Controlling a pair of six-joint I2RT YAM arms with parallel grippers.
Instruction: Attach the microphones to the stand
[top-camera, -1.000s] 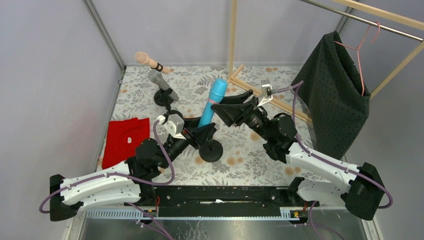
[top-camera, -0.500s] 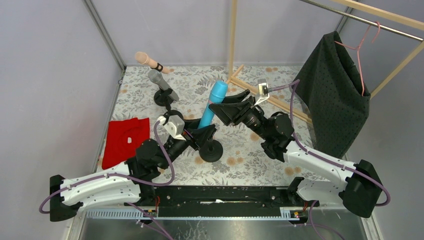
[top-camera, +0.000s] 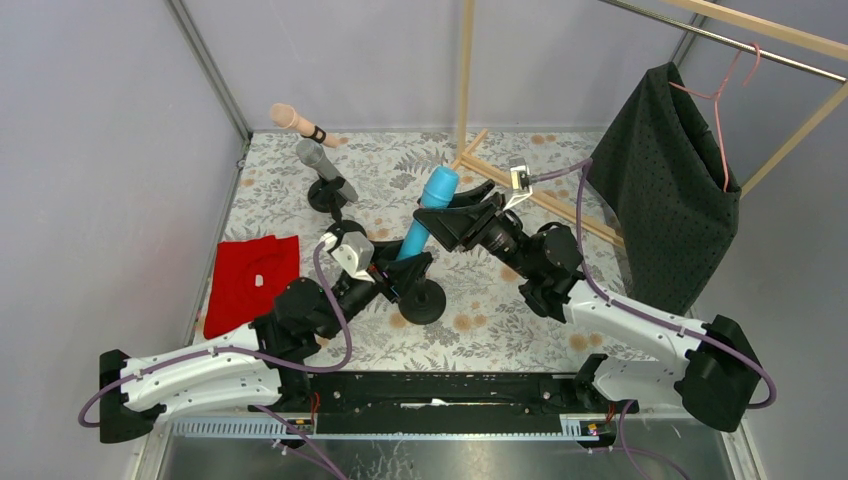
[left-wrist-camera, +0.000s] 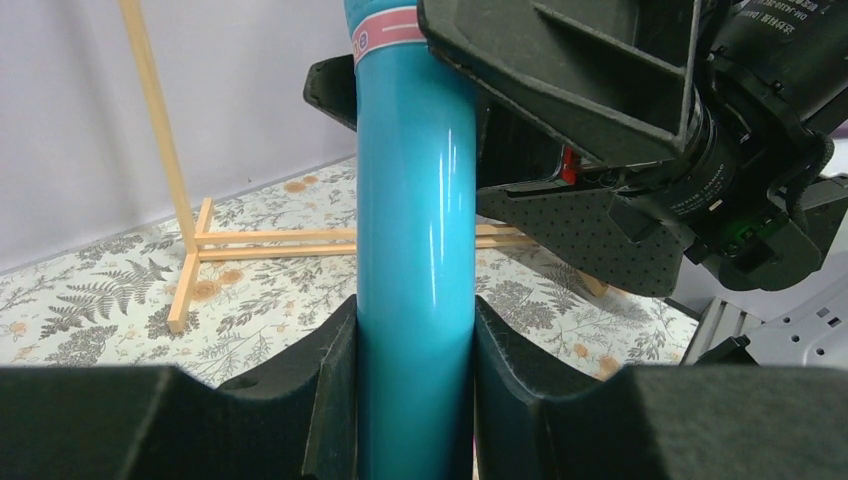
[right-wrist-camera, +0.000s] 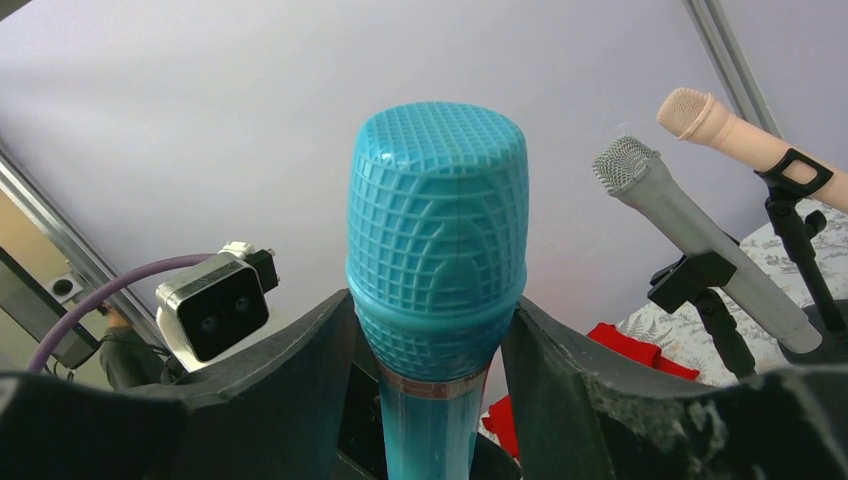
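Since a second ago the right gripper (right-wrist-camera: 432, 320) has been carried leftward, and the head of the cyan-blue microphone (right-wrist-camera: 438, 200) has been brought lower. The jaws are set either side of the collar under the grille; whether it is pinched or only bracketed cannot be told. The left gripper (left-wrist-camera: 415, 335) is clamped on the lower barrel, probably so that the microphone can be handed over to the right gripper. Farther back, the silver-grey microphone (top-camera: 325, 168) and the peach-pink microphone (top-camera: 295, 120) are already seated in their own clips; only the blue one appears to remain.
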